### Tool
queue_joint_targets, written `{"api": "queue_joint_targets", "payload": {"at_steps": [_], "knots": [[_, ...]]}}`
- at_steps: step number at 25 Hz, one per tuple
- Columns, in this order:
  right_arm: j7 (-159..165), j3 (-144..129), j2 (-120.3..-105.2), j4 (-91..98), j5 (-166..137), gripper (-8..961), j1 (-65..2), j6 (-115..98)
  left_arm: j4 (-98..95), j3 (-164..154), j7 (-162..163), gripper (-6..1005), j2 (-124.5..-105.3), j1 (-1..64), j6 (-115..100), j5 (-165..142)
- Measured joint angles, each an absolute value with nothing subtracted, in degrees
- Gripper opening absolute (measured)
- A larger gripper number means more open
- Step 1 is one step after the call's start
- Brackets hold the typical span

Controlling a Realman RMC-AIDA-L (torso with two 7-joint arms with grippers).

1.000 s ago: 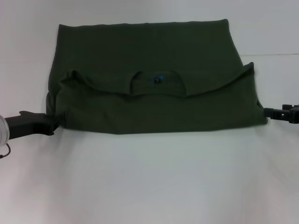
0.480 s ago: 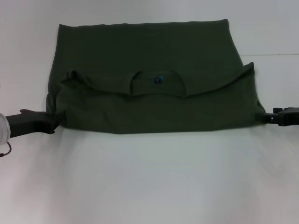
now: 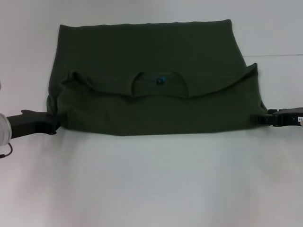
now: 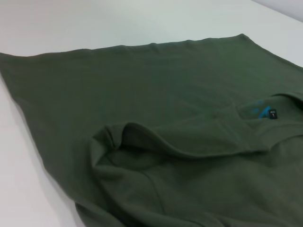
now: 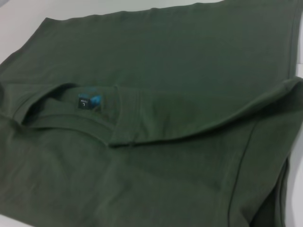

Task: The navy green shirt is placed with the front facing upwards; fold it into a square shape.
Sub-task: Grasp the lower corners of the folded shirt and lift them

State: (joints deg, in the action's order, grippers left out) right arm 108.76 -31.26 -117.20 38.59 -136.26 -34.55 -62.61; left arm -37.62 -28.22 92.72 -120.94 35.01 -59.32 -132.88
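The navy green shirt (image 3: 151,80) is seen spread across the far half of the white tabletop (image 3: 151,184), folded once so that the collar half lies over the lower part. The round collar (image 3: 158,85) sits at the middle of the folded edge, with a small blue label (image 3: 160,80) showing inside it, and plain green cloth is turned up everywhere. The left end effector (image 3: 54,124) is found at the shirt's near left corner, touching the cloth; whether it is spread or pinching cannot be told. The right end effector (image 3: 266,119) is pressed against the near right corner, its state likewise hidden.
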Motion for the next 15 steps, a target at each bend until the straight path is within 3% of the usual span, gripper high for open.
{"api": "queue_joint_targets", "payload": {"at_steps": [11,15], "knots": [[108.89,-31.39,-117.33,38.56,-136.72,654,-34.24,-61.43,-37.62,-28.21,92.72,49,-120.94,35.16,-59.33,-132.89],[108.89,-31.39,-117.33,38.56,-136.76,462,-34.20,-61.29,-37.62,-28.21,92.72,49,-121.00,35.16,-59.32,-132.89]]}}
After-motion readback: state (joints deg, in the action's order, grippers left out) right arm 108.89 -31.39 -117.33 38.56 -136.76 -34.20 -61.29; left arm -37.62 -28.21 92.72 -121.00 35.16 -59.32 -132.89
